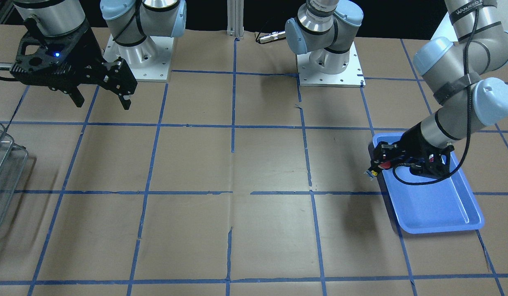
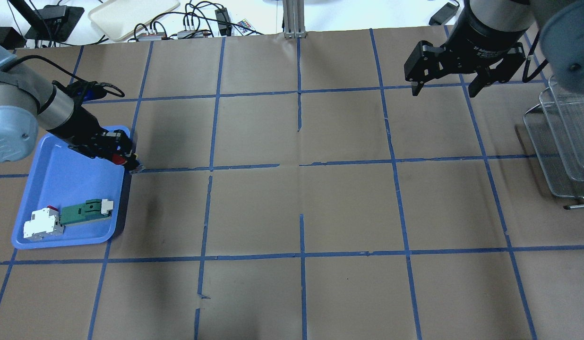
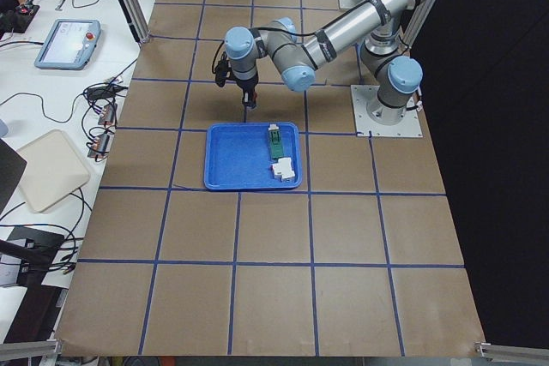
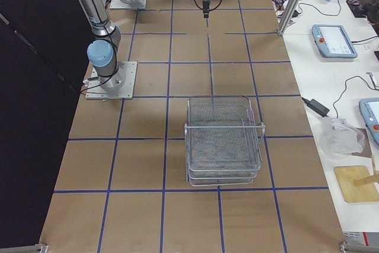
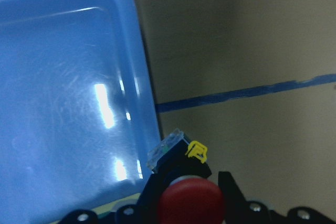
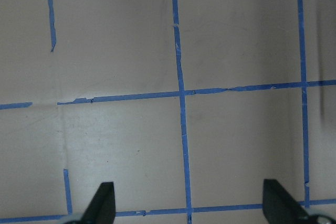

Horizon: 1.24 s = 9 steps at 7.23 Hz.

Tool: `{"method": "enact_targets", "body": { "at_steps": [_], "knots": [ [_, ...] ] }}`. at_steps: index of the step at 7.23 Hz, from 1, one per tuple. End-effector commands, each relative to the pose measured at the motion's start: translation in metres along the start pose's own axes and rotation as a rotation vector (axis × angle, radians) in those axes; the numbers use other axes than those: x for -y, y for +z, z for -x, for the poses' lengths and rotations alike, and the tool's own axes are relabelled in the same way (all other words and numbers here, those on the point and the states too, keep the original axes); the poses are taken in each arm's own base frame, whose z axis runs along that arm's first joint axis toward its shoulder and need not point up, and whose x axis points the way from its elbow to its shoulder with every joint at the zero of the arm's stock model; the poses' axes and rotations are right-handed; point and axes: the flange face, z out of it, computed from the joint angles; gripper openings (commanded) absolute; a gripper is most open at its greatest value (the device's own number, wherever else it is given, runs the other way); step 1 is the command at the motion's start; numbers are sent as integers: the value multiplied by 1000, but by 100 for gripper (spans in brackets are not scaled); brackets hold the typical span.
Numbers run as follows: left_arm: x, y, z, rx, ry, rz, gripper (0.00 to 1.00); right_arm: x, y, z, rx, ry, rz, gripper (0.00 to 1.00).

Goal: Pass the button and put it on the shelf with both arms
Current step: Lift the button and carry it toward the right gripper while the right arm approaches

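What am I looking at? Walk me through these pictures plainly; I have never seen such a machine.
Two silver-grey jointed robot arms stand at a table covered in brown paper with a blue tape grid. Each ends in a black two-finger gripper. Six cameras show one moment: one faces the robot, one looks over its shoulders, one sits at each table end, one rides on each wrist. The left gripper is shut on a small red-capped push button, held over the edge of a blue plastic tray. A green-and-white flat component and a white block with red parts lie in that tray. The right gripper hangs open and empty above the table. A silver wire-mesh shelf stands on the robot's right side.
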Motion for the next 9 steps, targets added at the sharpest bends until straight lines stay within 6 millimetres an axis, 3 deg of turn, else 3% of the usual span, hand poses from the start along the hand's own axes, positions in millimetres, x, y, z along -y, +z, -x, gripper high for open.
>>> {"method": "enact_targets", "body": {
  "at_steps": [1, 3, 6, 7, 9],
  "knots": [
    [-3, 11, -125, -222, -322, 17, 0, 2, 0, -4, 7, -6, 8, 100],
    [-1, 18, -203, -464, -608, 85, 0, 5, 1, -12, 3, -141, 10, 100],
    [-12, 4, -285, -751, -934, 290, 0, 22, -4, -67, 206, -214, -41, 100],
    [-20, 5, -306, -795, -975, 399, 0, 19, -6, -72, 203, -377, -65, 100],
    [-20, 3, -320, -893, -1002, 574, 0, 20, -11, -62, 306, -537, -133, 100]
  ]
}}
